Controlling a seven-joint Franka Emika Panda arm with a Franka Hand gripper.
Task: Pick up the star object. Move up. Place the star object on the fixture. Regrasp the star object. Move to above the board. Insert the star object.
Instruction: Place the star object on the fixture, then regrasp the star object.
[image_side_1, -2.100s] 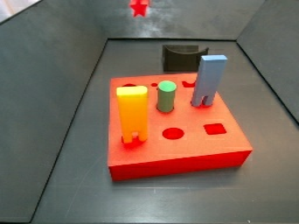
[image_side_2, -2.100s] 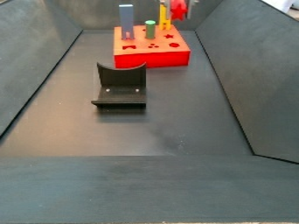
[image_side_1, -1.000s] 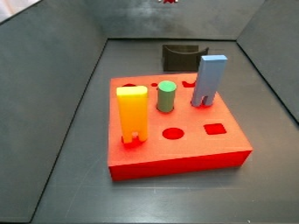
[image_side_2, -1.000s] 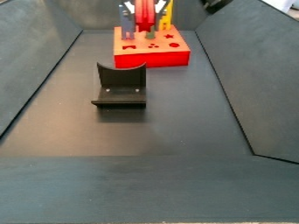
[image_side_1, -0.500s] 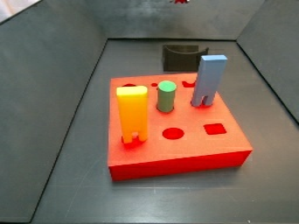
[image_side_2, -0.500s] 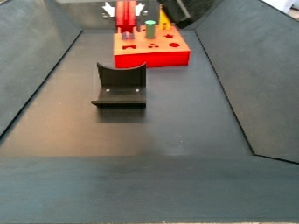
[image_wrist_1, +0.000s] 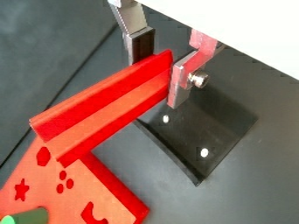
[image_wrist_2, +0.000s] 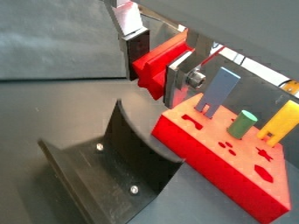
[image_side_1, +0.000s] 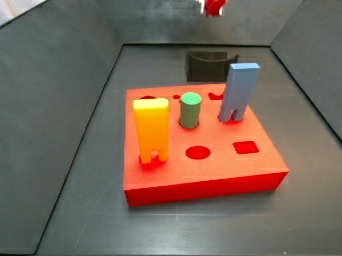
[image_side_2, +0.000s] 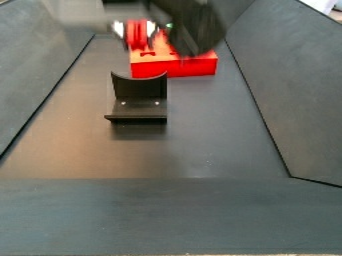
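The end effector (image_wrist_1: 156, 59) is clamped on the star object (image_wrist_1: 100, 109), its flat silver fingers (image_wrist_1: 184, 77) pressing the peg's lower end from both sides. The red peg's long axis runs out from the pads and slants up and away, so it is carried in the air rather than resting anywhere.

Below the peg's held end in a wrist view lies the fixture (image_wrist_2: 111, 171), its notched top open and nothing on it (the peg sits above it, not touching). That offset is what the placing step appears to turn on: the peg probably has to come down with its length lying along the notch.

Just beside the fixture stands the board (image_wrist_2: 222, 162) on the dark desk (image_side_2: 174, 150), carrying a blue peg (image_wrist_2: 219, 90), a green cylinder (image_wrist_2: 244, 122) and a yellow peg (image_wrist_2: 281, 121). These stand well to one side and seem unlikely to obstruct the descent.
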